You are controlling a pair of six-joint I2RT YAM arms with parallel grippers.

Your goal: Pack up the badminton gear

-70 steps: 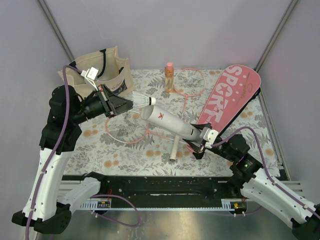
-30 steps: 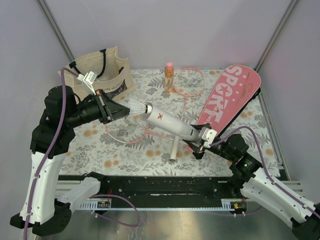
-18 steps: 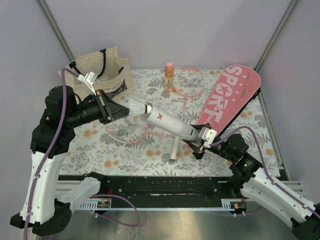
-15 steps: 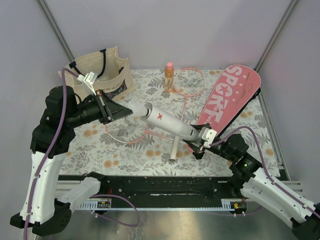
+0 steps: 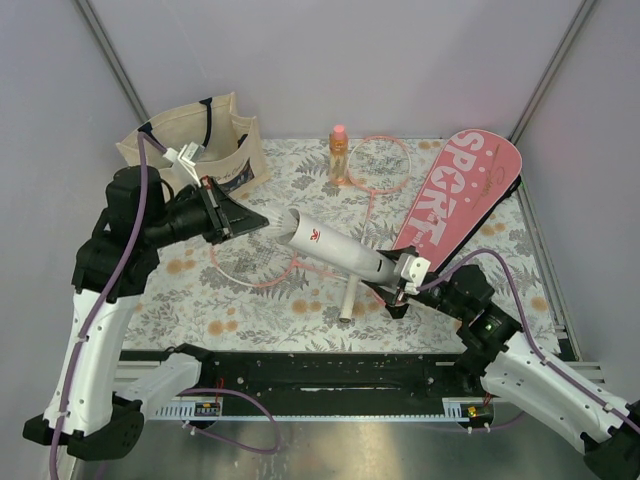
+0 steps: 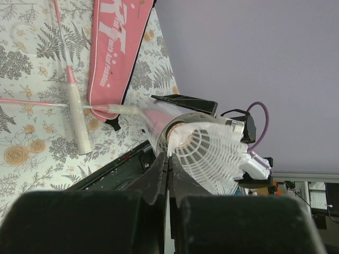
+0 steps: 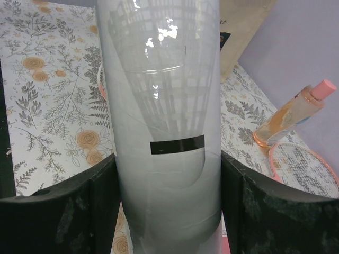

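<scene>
Shuttlecock [image 6: 206, 153] has just gone partly into the tube [image 5: 335, 250], so that's one piece almost packed! My left pincer [image 6: 168, 164] is pinched tight on its skirt, and my right pincer [image 7: 168, 211] clamps the tube.

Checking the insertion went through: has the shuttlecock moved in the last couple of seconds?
Yes. The shuttlecock has moved away from the orange bottle, from outside the white tube into its mouth.

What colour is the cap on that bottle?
Pink cap on an orange bottle; the top external view shows it best.
</scene>
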